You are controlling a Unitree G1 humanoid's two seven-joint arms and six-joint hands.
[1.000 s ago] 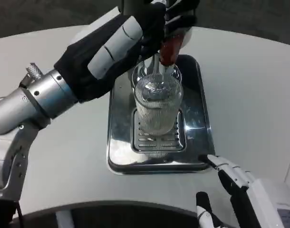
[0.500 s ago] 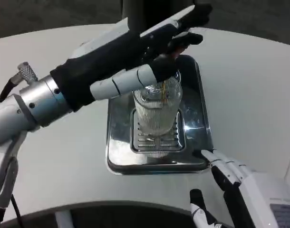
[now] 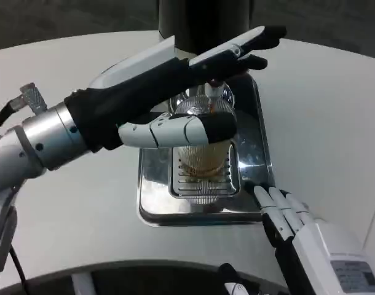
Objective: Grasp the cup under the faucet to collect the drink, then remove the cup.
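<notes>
1. Standing on the slotted grille [image 3: 203,184] of a shiny steel drip tray [image 3: 256,144], a ribbed glass cup [image 3: 203,153] sits under the faucet spout [image 3: 211,92]; amber drink shows in its lower part.
2. Left robot hand [image 3: 175,92] reaches across above the cup, fingers [image 3: 249,42] stretched flat and apart toward the dark dispenser body [image 3: 203,18], thumb lying across the cup's near side; holding nothing that can be seen.
3. Right robot hand [image 3: 298,230] hovers at the tray's near right corner, fingers apart, fingertips [image 3: 267,196] just beside the tray rim, empty.
4. Tray sits on the white desk [image 3: 323,110].
</notes>
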